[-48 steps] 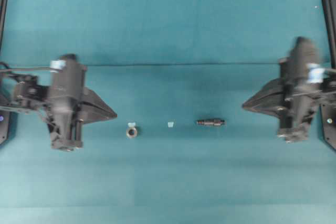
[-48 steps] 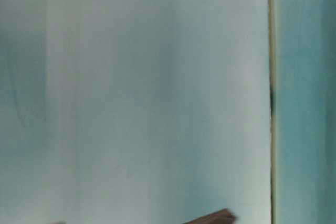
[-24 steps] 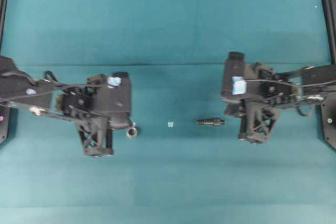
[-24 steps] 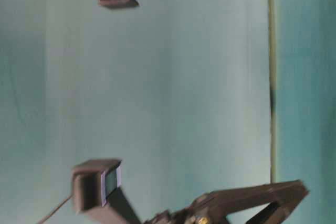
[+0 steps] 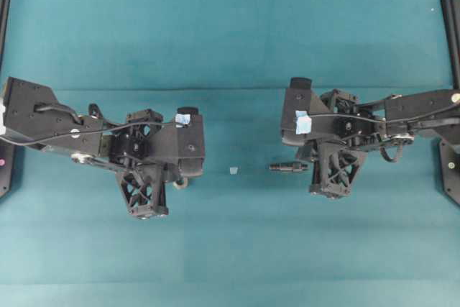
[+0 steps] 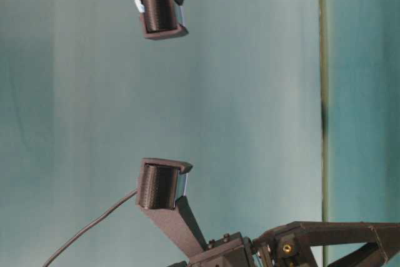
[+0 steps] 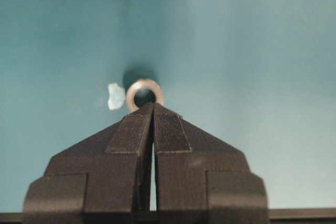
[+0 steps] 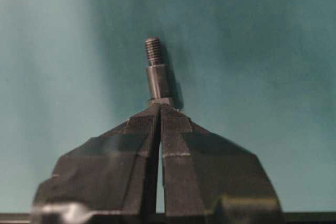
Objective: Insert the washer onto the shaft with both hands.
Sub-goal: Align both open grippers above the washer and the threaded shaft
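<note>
The washer (image 7: 144, 82), a small grey metal ring, lies flat on the teal table just beyond the tips of my left gripper (image 7: 153, 104). That gripper is shut and holds nothing. In the overhead view only the washer's edge (image 5: 180, 183) peeks from under the left arm (image 5: 154, 152). The shaft (image 8: 156, 74), a dark stepped rod with a threaded tip, lies pointing away from my right gripper (image 8: 159, 105), whose shut, empty tips cover its near end. From overhead the shaft (image 5: 286, 167) sticks out leftward from beneath the right arm (image 5: 327, 138).
A pale tape scrap (image 7: 114, 96) lies just left of the washer in the left wrist view. Another scrap (image 5: 233, 170) sits midway between the two arms. Black frame posts stand at the table's left (image 5: 4, 5) and right (image 5: 451, 5) edges. The table-level view shows only arm links (image 6: 159, 12).
Both arms have swung in from the table's sides toward the middle. The left gripper now hangs over the washer and the right over the shaft's end. Both stayed shut.
</note>
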Robot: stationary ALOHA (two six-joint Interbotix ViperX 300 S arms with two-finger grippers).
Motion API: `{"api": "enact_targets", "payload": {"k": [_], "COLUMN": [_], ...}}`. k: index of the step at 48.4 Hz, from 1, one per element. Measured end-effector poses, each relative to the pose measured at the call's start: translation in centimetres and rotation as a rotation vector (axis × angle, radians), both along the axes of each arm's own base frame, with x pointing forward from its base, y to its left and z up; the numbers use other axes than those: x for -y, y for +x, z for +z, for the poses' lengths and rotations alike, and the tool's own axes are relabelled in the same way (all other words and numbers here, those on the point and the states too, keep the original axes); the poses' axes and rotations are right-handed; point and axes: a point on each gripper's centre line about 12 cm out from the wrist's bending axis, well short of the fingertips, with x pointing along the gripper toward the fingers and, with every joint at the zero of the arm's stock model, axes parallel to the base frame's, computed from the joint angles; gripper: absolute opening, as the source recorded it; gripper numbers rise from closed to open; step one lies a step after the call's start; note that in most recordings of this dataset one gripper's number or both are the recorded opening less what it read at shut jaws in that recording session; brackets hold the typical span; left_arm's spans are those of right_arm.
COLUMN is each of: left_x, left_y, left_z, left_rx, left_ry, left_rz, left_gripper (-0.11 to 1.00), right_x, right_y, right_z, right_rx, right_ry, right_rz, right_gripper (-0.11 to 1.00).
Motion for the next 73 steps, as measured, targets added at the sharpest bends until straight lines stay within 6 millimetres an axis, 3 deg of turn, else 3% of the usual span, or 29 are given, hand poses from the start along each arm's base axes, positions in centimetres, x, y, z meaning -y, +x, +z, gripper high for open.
{"api": "enact_targets", "payload": {"k": [10, 17, 28, 32, 35, 48, 73], "left_x": [0.1, 0.1, 0.1, 0.1, 0.1, 0.2, 0.2], "left_y": [-0.1, -0.2, -0.3, -0.3, -0.3, 0.0, 0.5], "left_z": [-0.7, -1.0, -2.0, -2.2, -2.2, -2.6, -5.2], "left_rx": [-0.003, 0.005, -0.021, -0.026, -0.027, -0.018, -0.035], "left_ry": [0.000, -0.001, 0.002, 0.003, 0.004, 0.005, 0.032], "left_rz": [-0.002, -0.004, -0.004, -0.006, -0.007, -0.011, -0.061], "left_gripper": [0.02, 0.08, 0.72, 0.92, 0.97, 0.97, 0.97], "right_x": [0.0, 0.0, 0.0, 0.0, 0.0, 0.0, 0.1], "right_y": [0.3, 0.5, 0.3, 0.4, 0.6, 1.3, 1.3], "right_z": [0.0, 0.0, -1.2, -1.6, -1.7, -2.5, -4.6], "right_rx": [0.021, 0.031, -0.022, -0.042, -0.046, -0.069, -0.100], "right_ry": [-0.003, -0.003, -0.018, -0.037, -0.050, -0.075, -0.075], "right_rz": [0.003, 0.003, 0.035, 0.075, 0.103, 0.159, 0.165], "right_gripper": [-0.02, 0.19, 0.84, 0.98, 0.99, 0.98, 0.98]}}
